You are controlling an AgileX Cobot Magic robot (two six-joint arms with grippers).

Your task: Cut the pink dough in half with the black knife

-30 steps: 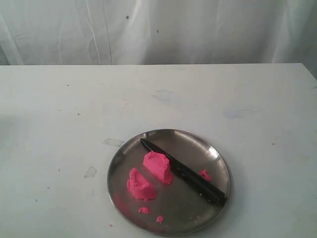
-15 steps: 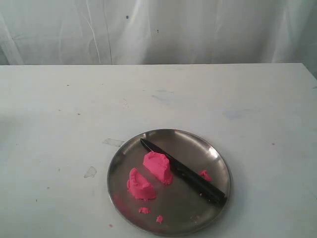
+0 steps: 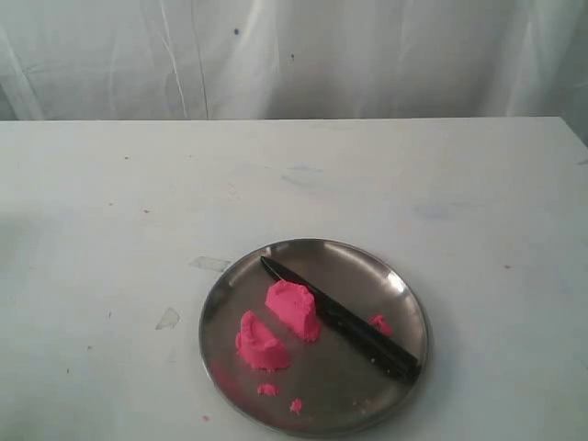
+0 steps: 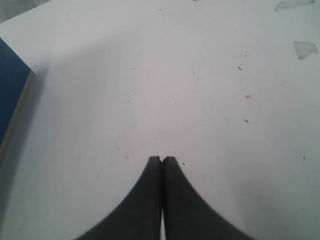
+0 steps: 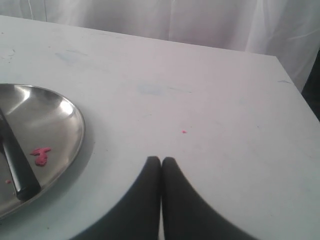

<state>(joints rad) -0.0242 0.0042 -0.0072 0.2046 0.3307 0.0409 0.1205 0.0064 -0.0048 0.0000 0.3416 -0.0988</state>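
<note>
The dough (image 3: 277, 326) lay in two halves on the plate (image 3: 404, 294), the knife (image 3: 338, 320) beside them. Both tools, left (image 4: 161, 160) and right (image 5: 161, 160), were pinched closed, holding nothing.

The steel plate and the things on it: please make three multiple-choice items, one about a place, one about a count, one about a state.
1. Where does the black knife lie?
A. on the bare table
B. on the steel plate, beside the dough
C. in a gripper

2. How many large pieces of pink dough are there?
A. one
B. two
C. four

3. How do the jaws of the right gripper stand?
A. wide open
B. shut on the knife
C. shut, holding nothing

Answers: 1 B, the knife rests across the plate. 2 B, two chunks lie apart, plus tiny crumbs. 3 C, the fingertips meet over bare table.
</note>
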